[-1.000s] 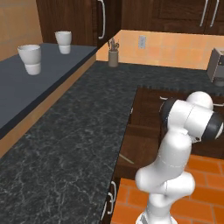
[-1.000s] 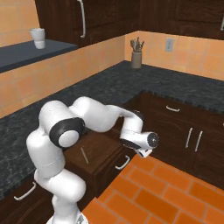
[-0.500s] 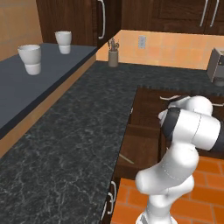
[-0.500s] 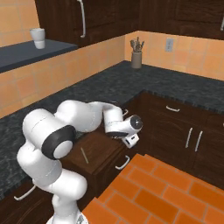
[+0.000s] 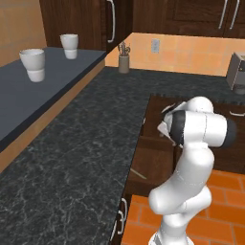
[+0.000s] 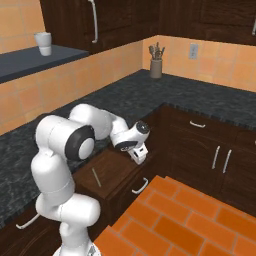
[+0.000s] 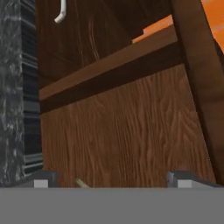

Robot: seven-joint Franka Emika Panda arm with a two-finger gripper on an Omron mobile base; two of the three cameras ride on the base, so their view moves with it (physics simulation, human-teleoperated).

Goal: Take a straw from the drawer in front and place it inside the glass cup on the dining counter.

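1. The drawer (image 6: 107, 170) is pulled out from under the black speckled counter (image 6: 145, 95), its dark wooden floor open to view above the orange tiled floor (image 6: 170, 220).
2. The straw (image 6: 96, 177) lies flat on the drawer floor in the right base view, a thin pale stick near the robot-side end of the drawer, touching nothing else.
3. In the left base view the straw (image 5: 139, 174) shows as a slim pale line on the drawer floor, just left of the arm's lower link.
4. The pincer (image 6: 138, 154) hangs over the far end of the drawer, well apart from the straw and pointing down toward the drawer.
5. In the hand view its two dark fingertips (image 7: 41, 180) stand spread wide with nothing between them: the pincer is open and empty.
6. At the bottom of the hand view, one pale end of the straw (image 7: 81, 183) peeks in on the drawer wood, nearer the left fingertip.
7. A utensil holder (image 6: 156, 67) stands on the counter by the tiled back wall.
8. Two white cups (image 5: 33, 64) sit on the grey shelf (image 5: 43, 91) above the counter.
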